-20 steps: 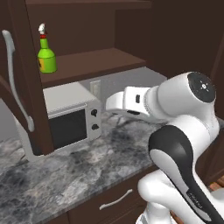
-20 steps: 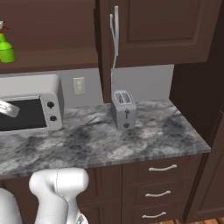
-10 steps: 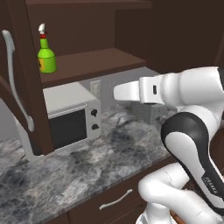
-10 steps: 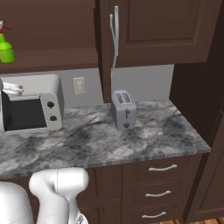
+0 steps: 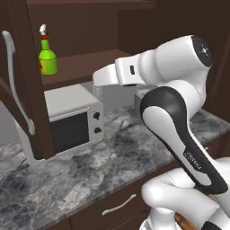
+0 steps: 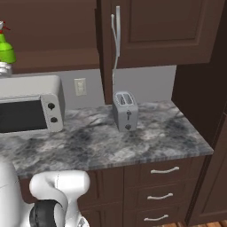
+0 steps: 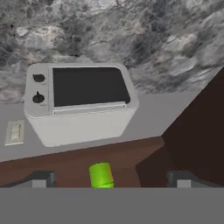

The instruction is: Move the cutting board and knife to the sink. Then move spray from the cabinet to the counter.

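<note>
Spray (image 5: 47, 56): small green bottle, yellow label, red-and-white trigger nozzle; stands upright on the lower shelf of the cabinet (image 5: 85, 67), upper left of the left base view. In the hand view its green body (image 7: 101, 175) sits at bottom centre, between the two dark fingertips.

Cabinet: dark brown wood, smooth; open door at far left of the left base view carries a long vertical silver handle (image 5: 15, 85).

Tool (image 7: 111, 179): jaws spread wide, holding nothing.

Surface (image 6: 133, 146): grey marbled stone over dark brown drawers with curved silver handles (image 6: 164, 170).

Microwave (image 5: 74, 121): boxy, light grey, dark glass door, two knobs; rests on the surface below the shelf.

Toaster (image 6: 125, 111): grey metal, two slots; centre of the right base view.
</note>
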Robot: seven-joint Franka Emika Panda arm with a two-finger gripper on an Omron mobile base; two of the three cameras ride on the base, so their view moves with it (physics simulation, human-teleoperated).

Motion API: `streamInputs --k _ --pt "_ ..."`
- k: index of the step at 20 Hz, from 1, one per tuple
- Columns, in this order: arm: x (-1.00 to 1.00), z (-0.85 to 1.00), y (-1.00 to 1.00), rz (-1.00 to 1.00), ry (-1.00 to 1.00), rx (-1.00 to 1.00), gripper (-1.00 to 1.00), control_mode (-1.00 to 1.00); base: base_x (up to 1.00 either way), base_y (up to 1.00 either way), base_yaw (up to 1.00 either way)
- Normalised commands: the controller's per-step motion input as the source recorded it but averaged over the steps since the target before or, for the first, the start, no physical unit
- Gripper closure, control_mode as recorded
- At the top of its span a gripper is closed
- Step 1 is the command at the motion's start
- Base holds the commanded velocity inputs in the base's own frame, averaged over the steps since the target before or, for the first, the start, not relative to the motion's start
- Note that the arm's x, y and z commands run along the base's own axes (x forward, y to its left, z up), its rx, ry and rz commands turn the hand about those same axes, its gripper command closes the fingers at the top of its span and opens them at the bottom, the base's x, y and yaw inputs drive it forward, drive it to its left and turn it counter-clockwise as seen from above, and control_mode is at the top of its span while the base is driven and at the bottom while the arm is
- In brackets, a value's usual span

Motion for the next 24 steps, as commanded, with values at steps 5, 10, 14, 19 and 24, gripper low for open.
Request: streamInputs --k 5,10,14,19,24 --pt "0.00 0.03 0.05 0.00 0.01 -0.25 -1.00 -1.00 0.00 0.00 0.00" --pt "0.05 0.15 0.00 0.00 -0.11 0.00 -1.00 -1.00 0.00 0.00 0.00" --pt "0.07 0.17 0.00 0.00 -0.32 -0.02 -1.00 -1.00 0.00 0.00 0.00" --pt "0.39 0.00 0.04 0.00 -0.22 0.00 -1.00 -1.00 0.00 0.00 0.00" --pt "0.12 0.00 0.09 -0.01 -0.02 0.00 -1.00 -1.00 0.00 0.00 0.00"
